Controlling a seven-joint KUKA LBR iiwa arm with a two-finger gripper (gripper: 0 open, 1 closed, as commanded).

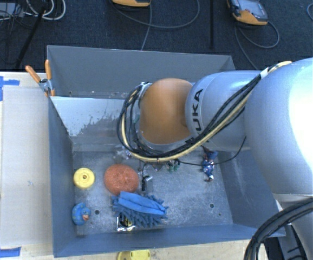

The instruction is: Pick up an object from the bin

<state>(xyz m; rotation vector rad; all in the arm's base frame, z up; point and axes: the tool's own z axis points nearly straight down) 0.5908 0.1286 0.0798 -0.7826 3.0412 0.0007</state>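
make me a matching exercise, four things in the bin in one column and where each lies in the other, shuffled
Things
1. yellow round thing
2. orange-brown ball
3. blue fringed thing
4. small blue toy

Places in the bin
a. lower left corner in the view
b. by the left wall, above the small blue toy
c. mid-floor, right of the yellow round thing
d. by the lower wall, just below the ball

Pairs: 1-b, 2-c, 3-d, 4-a
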